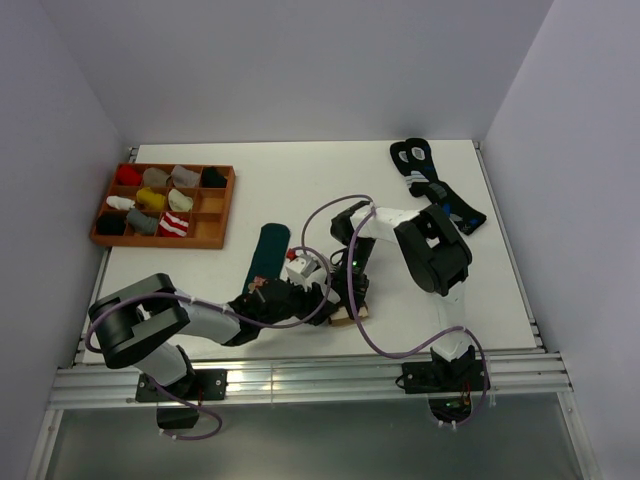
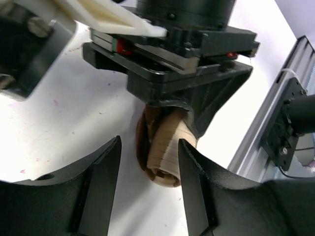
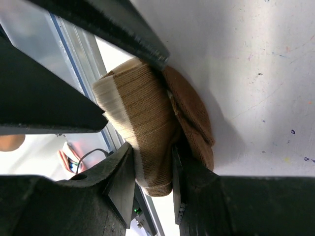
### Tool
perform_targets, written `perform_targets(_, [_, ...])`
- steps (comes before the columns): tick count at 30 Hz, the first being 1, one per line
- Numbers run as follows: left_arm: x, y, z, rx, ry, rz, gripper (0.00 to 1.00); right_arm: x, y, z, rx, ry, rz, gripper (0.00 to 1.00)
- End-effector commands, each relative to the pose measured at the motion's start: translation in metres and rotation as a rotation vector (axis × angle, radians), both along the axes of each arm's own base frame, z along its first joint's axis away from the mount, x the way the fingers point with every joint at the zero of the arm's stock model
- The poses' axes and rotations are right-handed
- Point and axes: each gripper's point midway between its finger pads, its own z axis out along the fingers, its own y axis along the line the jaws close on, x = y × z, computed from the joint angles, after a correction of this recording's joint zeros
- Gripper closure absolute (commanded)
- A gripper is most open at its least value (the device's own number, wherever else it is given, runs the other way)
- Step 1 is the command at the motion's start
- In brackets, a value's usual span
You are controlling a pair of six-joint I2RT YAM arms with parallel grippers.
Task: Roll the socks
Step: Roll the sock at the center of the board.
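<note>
The brown sock with cream stripes (image 3: 142,123) is rolled into a tight bundle that rests on the white table near the front edge (image 1: 347,314). My right gripper (image 3: 150,160) is shut on the roll from above, one finger on each side. In the left wrist view the roll (image 2: 165,152) hangs below the right gripper's black body (image 2: 187,93). My left gripper (image 2: 149,147) is open, its fingers on either side of the roll's end; its right finger is close against it. The dark green sock (image 1: 268,250) lies flat, left of both grippers.
A wooden tray (image 1: 212,238) with several rolled socks stands at the back left. Black socks with blue-and-white marks (image 1: 432,190) lie at the back right. The aluminium rail of the table's front edge (image 2: 275,113) runs just beside the roll.
</note>
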Motion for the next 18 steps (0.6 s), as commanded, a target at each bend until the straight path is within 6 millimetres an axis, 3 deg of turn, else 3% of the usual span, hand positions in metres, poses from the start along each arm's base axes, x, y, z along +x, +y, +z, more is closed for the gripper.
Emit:
perform_targets(1, [-0.003,-0.011,0.020,-0.071,-0.020,-0.046,0.45,0.022,-0.015,-0.035,-0.062,-0.126,0.056,0.92])
perform_targets(6, [-0.006,-0.023,0.023,-0.073,-0.016,-0.096,0.44,0.024,-0.014,-0.036,-0.058,-0.134,0.050,0.92])
perform_targets(18, [-0.009,-0.030,-0.002,-0.017,0.039,-0.129,0.48,0.025,-0.016,-0.036,-0.055,-0.145,0.035,0.92])
